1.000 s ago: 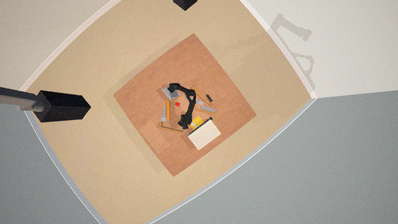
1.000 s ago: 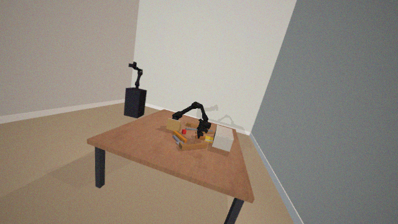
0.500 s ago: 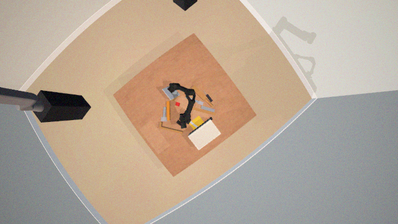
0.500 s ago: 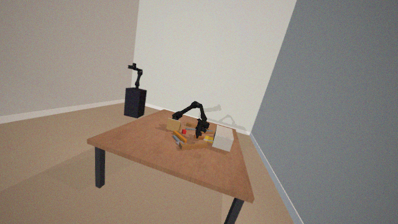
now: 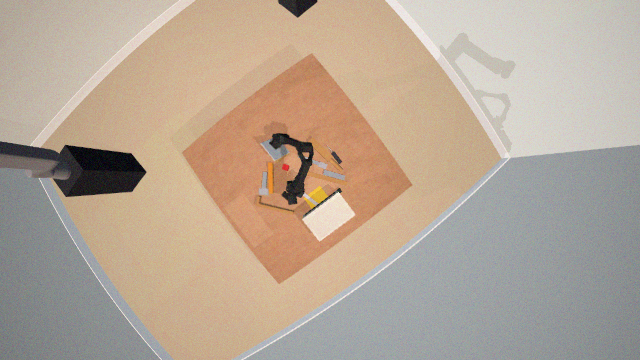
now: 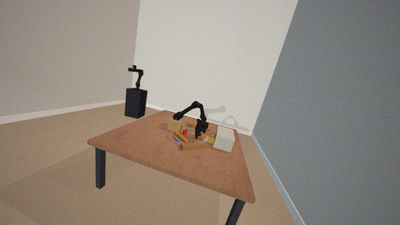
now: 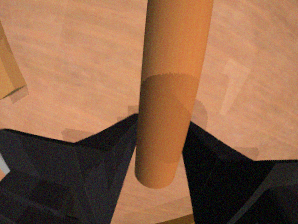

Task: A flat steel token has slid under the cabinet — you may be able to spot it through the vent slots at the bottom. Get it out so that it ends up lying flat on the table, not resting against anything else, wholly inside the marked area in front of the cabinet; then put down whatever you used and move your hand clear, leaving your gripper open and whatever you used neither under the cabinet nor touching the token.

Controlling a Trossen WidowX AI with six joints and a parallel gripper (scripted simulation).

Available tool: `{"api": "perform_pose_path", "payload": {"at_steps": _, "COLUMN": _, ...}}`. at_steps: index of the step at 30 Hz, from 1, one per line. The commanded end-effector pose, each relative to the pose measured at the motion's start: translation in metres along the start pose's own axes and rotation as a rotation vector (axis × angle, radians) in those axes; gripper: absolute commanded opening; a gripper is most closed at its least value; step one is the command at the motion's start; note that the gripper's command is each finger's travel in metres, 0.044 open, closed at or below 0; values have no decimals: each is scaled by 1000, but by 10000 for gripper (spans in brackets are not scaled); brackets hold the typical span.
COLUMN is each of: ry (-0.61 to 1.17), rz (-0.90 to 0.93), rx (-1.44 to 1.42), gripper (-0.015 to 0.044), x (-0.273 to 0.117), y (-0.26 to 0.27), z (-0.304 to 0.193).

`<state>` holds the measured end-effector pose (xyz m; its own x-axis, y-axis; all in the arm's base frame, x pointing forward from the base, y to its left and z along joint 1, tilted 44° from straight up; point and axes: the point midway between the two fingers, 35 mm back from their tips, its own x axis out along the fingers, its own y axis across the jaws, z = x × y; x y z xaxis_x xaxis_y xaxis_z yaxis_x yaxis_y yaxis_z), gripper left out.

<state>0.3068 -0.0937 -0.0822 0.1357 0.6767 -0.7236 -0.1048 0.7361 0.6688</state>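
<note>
The white cabinet [image 5: 328, 216] [image 6: 224, 144] stands on the table, with the yellow marked area [image 5: 317, 192] [image 6: 210, 138] along its front. My gripper [image 5: 290, 200] [image 6: 197, 137] [image 7: 160, 121] is shut on a round orange-brown wooden rod [image 7: 175, 50], which runs away from the fingers past the top of the wrist view. The gripper is beside the marked area, above the table. A thin pale strip [image 5: 310, 199] crosses the marked area; whether it belongs to the held rod cannot be told. I cannot make out the steel token in any view.
A red cube [image 5: 285, 167] [image 6: 185, 132], an orange bar [image 5: 270, 177] [image 6: 180, 137] and a grey bar [image 5: 264, 181] lie beside the arm. An angled wooden strip [image 5: 276, 208] [image 6: 195, 146] is near the gripper. Grey and wooden bars and a dark block [image 5: 337, 158] lie on the arm's other side.
</note>
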Motion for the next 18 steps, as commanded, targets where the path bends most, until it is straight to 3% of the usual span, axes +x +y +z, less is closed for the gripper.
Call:
{"api": "perform_pose_path", "payload": {"at_steps": 1, "ry": 1, "rz": 3, "rx": 2, "gripper": 0, "x": 1, "y": 0, "z": -7}}
{"api": "perform_pose_path", "payload": {"at_steps": 18, "ry": 2, "rz": 3, "rx": 2, "gripper": 0, "x": 1, "y": -1, "z": -31}}
